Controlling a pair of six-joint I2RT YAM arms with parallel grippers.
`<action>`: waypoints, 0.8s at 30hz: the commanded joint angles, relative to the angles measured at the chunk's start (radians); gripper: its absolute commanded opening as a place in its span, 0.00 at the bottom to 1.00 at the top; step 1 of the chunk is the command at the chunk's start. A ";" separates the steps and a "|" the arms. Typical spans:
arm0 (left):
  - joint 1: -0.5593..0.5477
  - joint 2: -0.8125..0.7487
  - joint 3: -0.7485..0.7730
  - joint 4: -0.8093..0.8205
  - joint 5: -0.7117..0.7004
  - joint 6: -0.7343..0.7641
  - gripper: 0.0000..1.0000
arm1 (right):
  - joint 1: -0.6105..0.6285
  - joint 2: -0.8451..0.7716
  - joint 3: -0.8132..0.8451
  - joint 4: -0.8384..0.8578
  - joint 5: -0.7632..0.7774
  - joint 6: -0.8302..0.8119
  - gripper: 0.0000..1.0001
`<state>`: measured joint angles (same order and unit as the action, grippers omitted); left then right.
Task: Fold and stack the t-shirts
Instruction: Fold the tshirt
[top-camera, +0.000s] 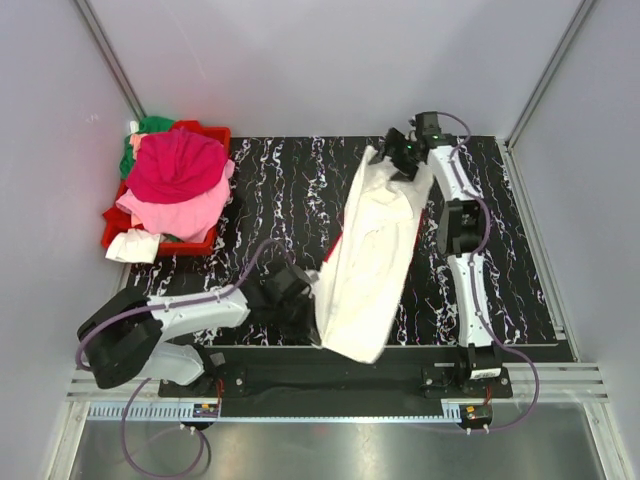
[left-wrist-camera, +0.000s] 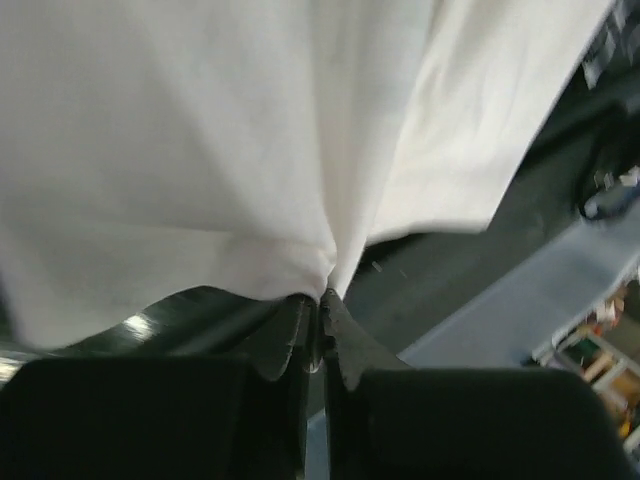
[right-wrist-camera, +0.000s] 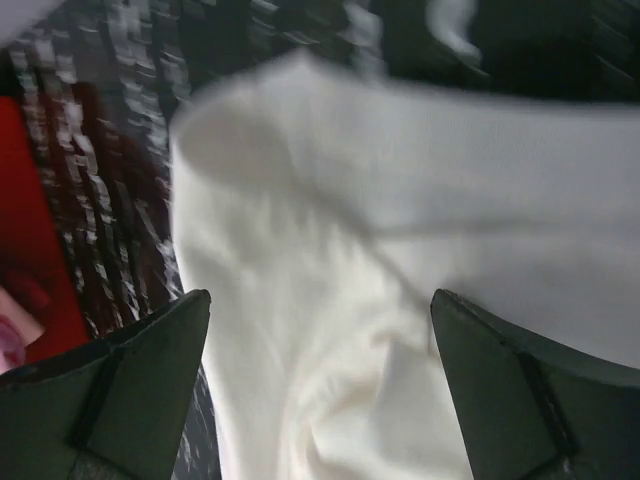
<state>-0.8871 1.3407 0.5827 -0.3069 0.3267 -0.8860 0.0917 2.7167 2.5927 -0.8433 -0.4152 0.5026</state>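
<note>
Currently the white shirt (top-camera: 370, 250) stretches as one long, softly creased band over the black marbled mat (top-camera: 270, 180), from near edge to far side. The wrist views show the grips:

- The left gripper (left-wrist-camera: 320, 300) has its jaws pressed together, pinching a gathered fold.
- The right gripper (right-wrist-camera: 320, 300) has its jaws spread wide over rumpled cloth.

Only the top view fully shows the magenta and pink shirts (top-camera: 178, 175) heaped in the red bin (top-camera: 215, 133).
</note>
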 joint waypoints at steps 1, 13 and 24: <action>-0.171 -0.078 0.083 -0.050 0.040 -0.198 0.13 | 0.143 0.121 0.233 0.452 -0.209 0.001 1.00; -0.259 -0.213 0.376 -0.465 -0.218 -0.130 0.93 | 0.146 -0.333 -0.282 0.642 0.213 -0.096 1.00; 0.072 -0.054 0.575 -0.394 -0.215 0.143 0.84 | 0.140 -0.635 -0.521 0.247 0.329 -0.127 1.00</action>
<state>-0.9318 1.2350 1.0588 -0.7605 0.1265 -0.8814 0.2066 2.1746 2.1540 -0.4156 -0.1585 0.3965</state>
